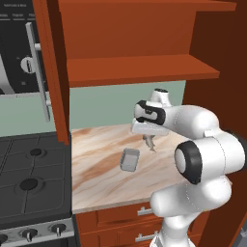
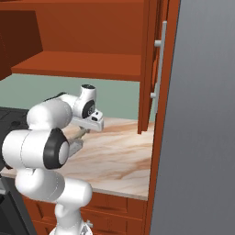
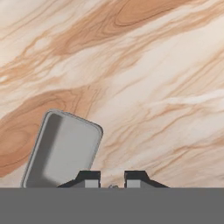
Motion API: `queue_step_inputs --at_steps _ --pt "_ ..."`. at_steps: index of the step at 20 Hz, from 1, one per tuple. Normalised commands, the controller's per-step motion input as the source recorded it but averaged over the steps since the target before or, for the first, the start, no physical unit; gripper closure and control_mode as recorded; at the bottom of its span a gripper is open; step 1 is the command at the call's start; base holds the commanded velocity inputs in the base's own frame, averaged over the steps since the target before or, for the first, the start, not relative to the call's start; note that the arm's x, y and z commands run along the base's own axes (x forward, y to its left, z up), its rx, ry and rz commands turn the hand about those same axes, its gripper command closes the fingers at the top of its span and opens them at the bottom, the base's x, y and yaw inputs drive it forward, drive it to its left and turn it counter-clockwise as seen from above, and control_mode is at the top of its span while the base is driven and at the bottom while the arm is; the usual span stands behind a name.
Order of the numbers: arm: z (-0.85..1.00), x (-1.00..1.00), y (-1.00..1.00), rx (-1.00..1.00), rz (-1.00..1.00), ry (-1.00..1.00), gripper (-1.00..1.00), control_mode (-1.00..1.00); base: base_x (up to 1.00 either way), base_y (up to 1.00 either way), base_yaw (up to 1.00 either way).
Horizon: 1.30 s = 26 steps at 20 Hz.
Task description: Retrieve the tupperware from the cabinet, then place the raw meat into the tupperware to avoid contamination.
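Hand view: rounded smooth grey tupperware [image 3: 63,148], veined marble counter [image 3: 153,87].

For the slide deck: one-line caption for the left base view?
Gripper holds the raw meat above the marble counter, right of the empty tupperware.

Marble-look counter [image 1: 96,173] w/ tupperware [image 1: 130,159] lying on it, open side up.

Item count: one tupperware [image 1: 130,159] on the marble tabletop [image 1: 96,178]; one raw meat sliver [image 1: 150,142]; one cabinet [image 1: 140,67] with two open doors; two drawer handles [image 1: 144,211]; three stove knobs [image 1: 29,234].
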Motion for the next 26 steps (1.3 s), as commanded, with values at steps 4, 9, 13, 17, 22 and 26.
queue_step_inputs --at_steps 4,9,13,17,22,26 --pt "0.0 0.0 0.5 0.0 -0.04 0.0 1.0 -1.0 0.0 0.0 0.0" --pt "0.0 0.0 0.52 0.0 -0.07 0.05 1.0 -1.0 0.0 0.0 0.0" --pt "0.0 0.0 0.4 0.0 -0.08 0.06 1.0 -1.0 0.0 0.0 0.0" --pt "0.0 0.01 0.22 0.0 -0.08 0.07 1.0 -1.0 0.0 0.0 0.0" --pt "0.0 0.03 0.03 -0.01 -0.06 0.03 1.0 -1.0 0.0 0.0 0.0" --pt "-0.04 0.05 0.0 -0.06 -0.03 0.0 1.0 -1.0 0.0 0.0 0.0"
